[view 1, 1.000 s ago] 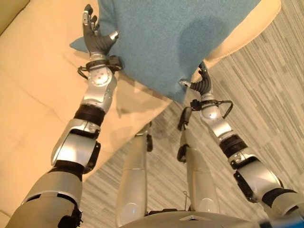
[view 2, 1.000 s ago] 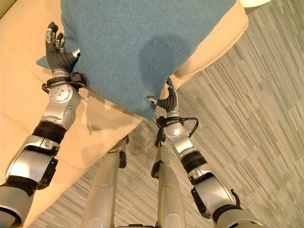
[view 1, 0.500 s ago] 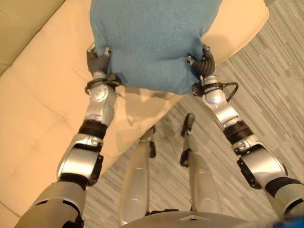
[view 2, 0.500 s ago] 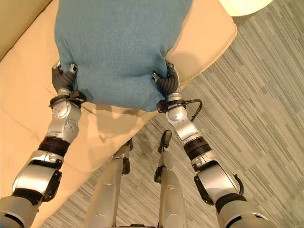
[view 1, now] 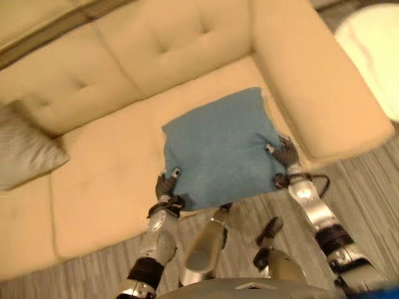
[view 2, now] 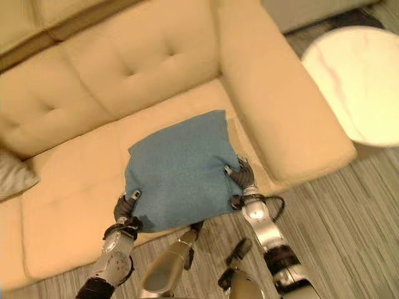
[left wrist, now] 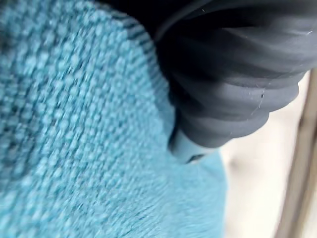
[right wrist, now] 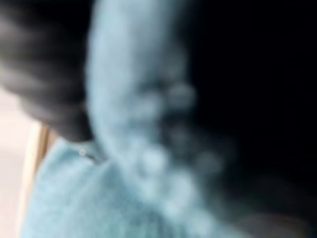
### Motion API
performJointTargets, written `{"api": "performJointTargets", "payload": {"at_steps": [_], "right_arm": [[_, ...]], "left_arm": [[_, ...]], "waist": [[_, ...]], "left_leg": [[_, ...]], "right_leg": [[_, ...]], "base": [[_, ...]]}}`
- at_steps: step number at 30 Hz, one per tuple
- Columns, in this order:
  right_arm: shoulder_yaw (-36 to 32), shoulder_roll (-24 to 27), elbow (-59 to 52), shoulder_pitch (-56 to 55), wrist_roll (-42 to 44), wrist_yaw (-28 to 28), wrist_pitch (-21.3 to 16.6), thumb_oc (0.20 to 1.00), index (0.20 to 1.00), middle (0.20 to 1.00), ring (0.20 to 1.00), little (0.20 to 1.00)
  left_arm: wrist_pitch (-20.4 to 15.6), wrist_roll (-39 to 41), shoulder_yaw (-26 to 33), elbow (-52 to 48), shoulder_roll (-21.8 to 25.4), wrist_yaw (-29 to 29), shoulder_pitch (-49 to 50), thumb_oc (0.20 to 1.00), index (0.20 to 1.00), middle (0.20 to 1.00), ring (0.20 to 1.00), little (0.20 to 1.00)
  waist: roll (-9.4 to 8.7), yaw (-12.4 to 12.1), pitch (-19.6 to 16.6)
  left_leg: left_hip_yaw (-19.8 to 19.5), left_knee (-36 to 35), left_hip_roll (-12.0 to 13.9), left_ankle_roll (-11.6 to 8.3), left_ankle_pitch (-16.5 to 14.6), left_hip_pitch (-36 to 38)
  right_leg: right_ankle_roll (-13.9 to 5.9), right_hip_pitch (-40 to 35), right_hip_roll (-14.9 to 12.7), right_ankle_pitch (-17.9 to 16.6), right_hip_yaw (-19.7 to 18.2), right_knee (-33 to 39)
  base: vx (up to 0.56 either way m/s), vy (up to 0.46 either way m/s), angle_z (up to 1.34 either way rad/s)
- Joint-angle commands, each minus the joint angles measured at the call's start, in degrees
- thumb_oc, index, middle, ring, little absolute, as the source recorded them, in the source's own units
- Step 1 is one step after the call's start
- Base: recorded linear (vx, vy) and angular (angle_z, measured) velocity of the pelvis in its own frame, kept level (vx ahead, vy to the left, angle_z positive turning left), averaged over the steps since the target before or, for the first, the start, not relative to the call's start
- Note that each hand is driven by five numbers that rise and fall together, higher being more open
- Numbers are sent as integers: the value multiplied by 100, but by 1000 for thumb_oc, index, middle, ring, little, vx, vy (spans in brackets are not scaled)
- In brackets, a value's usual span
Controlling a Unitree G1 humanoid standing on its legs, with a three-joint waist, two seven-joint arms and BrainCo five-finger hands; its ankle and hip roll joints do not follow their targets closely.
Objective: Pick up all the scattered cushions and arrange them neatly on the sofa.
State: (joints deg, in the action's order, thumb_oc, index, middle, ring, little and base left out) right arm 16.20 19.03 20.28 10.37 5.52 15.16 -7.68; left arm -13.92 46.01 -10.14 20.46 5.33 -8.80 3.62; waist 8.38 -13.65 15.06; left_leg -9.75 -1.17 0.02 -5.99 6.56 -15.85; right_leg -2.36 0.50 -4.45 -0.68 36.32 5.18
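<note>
Cream tufted fabric sofa point(view 2: 149, 62): square teal woven cushion point(view 2: 177, 168) over seat's right end, left hand point(view 2: 124, 208) & right hand point(view 2: 242, 177) clamped on near corners. Grey cushion point(view 1: 25, 149) far left. Not yet released.

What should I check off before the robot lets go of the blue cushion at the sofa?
1. Left hand grips the blue cushion at its near left corner: ok.
2. Right hand grips the cushion's right edge: ok.
3. Cushion is over the sofa seat, next to the armrest: ok.
4. Cushion fully resting on the seat: cannot tell; its near edge hangs past the seat's front.
5. Cushion square to the backrest: ok; its back edge runs roughly parallel to it.
6. Grey cushion at the sofa's far left end is apart from the drop spot: ok.
</note>
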Motion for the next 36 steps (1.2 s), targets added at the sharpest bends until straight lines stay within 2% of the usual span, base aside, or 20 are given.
{"api": "performJointTargets", "payload": {"at_steps": [1,4,6,9,11,13,14,15,16,17,18,22,23,25,27,28,31,32,34,36], "right_arm": [[187,-294,-582,509,319,-297,-619,200,200,200,200,200],[184,-372,-588,391,314,-367,-574,200,200,200,200,200],[196,-404,-577,397,300,-390,-561,200,200,200,200,200],[188,-564,-449,400,352,-482,-509,200,200,200,200,200],[175,-644,-442,469,414,-526,-497,200,200,200,200,200],[184,-689,-450,553,431,-562,-476,200,200,200,200,200],[184,-691,-448,558,431,-562,-476,200,200,200,200,200],[171,-722,-453,719,459,-526,-488,200,200,200,200,200],[184,-735,-440,816,480,-483,-500,200,200,200,200,200],[182,-733,-438,820,481,-483,-500,200,200,200,200,200],[208,-748,-334,986,531,-384,-525,200,200,200,200,200],[237,-720,-231,1236,572,-319,-538,200,200,200,200,200],[236,-720,-228,1239,573,-319,-539,200,200,200,200,200],[169,-693,-130,1325,634,-240,-561,200,200,200,200,200],[145,-632,-114,1351,673,-222,-546,200,200,200,200,200],[145,-631,-113,1351,673,-222,-546,200,200,200,200,200],[111,-601,-136,1307,705,-232,-537,200,200,200,200,200],[114,-578,-146,1297,721,-232,-534,200,200,200,200,200],[214,-530,-207,1298,709,-302,-517,200,200,200,200,200],[229,-502,-244,1234,733,-334,-507,200,200,200,200,200]], "left_arm": [[-236,152,-244,-211,229,625,-882,200,200,200,200,200],[-180,135,-237,-299,269,616,-650,200,200,200,200,200],[-170,98,-244,-341,302,600,-605,200,200,200,200,200],[-47,-96,-313,-487,428,574,-449,200,200,200,200,200],[3,-212,-349,-552,538,558,-432,200,200,200,200,200],[-28,-302,-380,-596,653,514,-492,200,200,200,200,200],[-29,-302,-378,-595,654,513,-496,200,200,200,200,200],[-127,-310,-452,-628,715,438,-670,200,200,200,200,200],[-170,-284,-498,-672,710,399,-752,200,200,200,200,200],[-170,-284,-498,-671,709,399,-756,200,200,200,200,200],[-210,-332,-621,-641,711,302,-941,200,200,200,200,200],[-252,-514,-800,-569,765,187,-1316,200,200,200,200,200],[-252,-515,-799,-567,765,186,-1319,200,200,200,200,200],[-267,-553,-949,-508,770,147,-1634,200,200,200,200,200],[-257,-552,-974,-474,744,135,-1771,200,200,200,200,200],[-257,-552,-974,-473,743,135,-1771,200,200,200,200,200],[-246,-559,-984,-487,708,125,-1849,200,200,200,200,200],[-249,-553,-967,-507,687,125,-1852,200,200,200,200,200],[-247,-519,-836,-581,693,100,-1827,200,200,200,200,200],[-255,-494,-772,-627,704,67,-1816,200,200,200,200,200]], "waist": [[-479,160,-506],[-534,58,-744],[-559,26,-798],[-602,-42,-1052],[-548,-28,-1076],[-514,89,-1004],[-519,83,-998],[-488,256,-952],[-490,304,-934],[-486,302,-948],[-532,390,-865],[-641,583,-830],[-637,590,-825],[-760,666,-851],[-791,704,-945],[-789,715,-944],[-841,784,-926],[-871,806,-900],[-925,738,-793],[-980,717,-766]], "left_leg": [[994,414,114,-100,-328,255],[1117,323,81,-20,-443,620],[1081,294,49,-2,-480,738],[913,13,-108,235,-669,1223],[828,-97,-178,381,-739,1459],[719,-151,-227,490,-786,1679],[727,-156,-232,494,-787,1686],[594,-158,-240,560,-686,1684],[513,-174,-255,558,-681,1721],[513,-170,-250,558,-674,1698],[350,-144,-310,562,-715,1771],[-67,-141,-416,603,-787,1890],[-75,-142,-413,602,-789,1897],[-277,-169,-473,526,-797,1867],[-347,-160,-431,399,-843,1823],[-358,-156,-430,397,-846,1823],[-173,216,-389,279,-1007,1663],[24,494,-353,236,-1088,1533],[317,1209,-213,157,-1207,1226],[341,1166,7,90,-1134,1032]], "right_leg": [[-378,-229,-387,512,143,-300],[-397,-630,-419,507,447,-286],[-409,-761,-425,516,481,-295],[-463,-955,-612,574,511,-695],[-517,-875,-825,596,409,-1386],[-600,-609,-984,526,47,-2089],[-606,-599,-998,535,35,-2115],[-493,-147,-745,512,-643,-2221],[-485,49,-568,553,-1046,-2090],[-481,61,-557,531,-1044,-2067],[-527,271,-377,389,-1603,-1652],[-611,597,-206,20,-2139,-1149],[-610,586,-204,23,-2130,-1146],[-582,410,-148,-56,-2202,-831],[-543,239,-133,-86,-2045,-644],[-543,230,-132,-87,-2033,-638],[-523,56,-184,-67,-1833,-499],[-515,-14,-223,-63,-1757,-463],[-434,-173,-197,-3,-1857,-443],[-438,-235,-203,44,-1939,-383]], "base": [[101,10,102],[131,40,91],[97,101,37],[100,213,20],[86,246,9],[75,166,16],[-55,153,33],[-44,107,28],[-48,106,30],[77,-6,38],[92,-20,46],[113,-31,62],[98,-63,89],[82,-96,55],[125,-101,89],[141,-90,92],[64,-46,36],[38,-32,40],[65,-25,18],[67,30,-2]]}}
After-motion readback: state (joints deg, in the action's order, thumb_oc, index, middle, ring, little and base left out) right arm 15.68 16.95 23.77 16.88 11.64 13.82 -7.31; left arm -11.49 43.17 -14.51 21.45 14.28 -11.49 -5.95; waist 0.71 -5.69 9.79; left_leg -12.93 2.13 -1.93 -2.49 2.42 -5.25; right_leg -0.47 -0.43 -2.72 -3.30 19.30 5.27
